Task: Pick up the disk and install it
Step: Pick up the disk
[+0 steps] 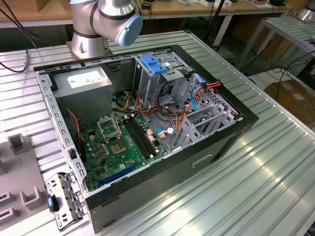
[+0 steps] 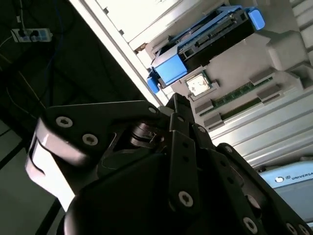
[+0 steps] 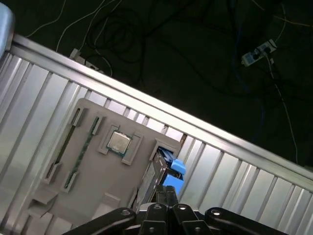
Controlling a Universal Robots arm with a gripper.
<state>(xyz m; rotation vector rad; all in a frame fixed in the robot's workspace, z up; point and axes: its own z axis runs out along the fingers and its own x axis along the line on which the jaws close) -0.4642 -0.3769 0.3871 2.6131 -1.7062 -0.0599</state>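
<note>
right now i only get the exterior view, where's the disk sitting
observer: In the first wrist view the disk stands on edge in a slot of the grey fixture tray, not in the computer case.
operator: is the gripper on it
observer: In the second wrist view the gripper points at the disk's blue carrier, close to it, with its fingers together and nothing between them. I cannot tell whether it touches.
</note>
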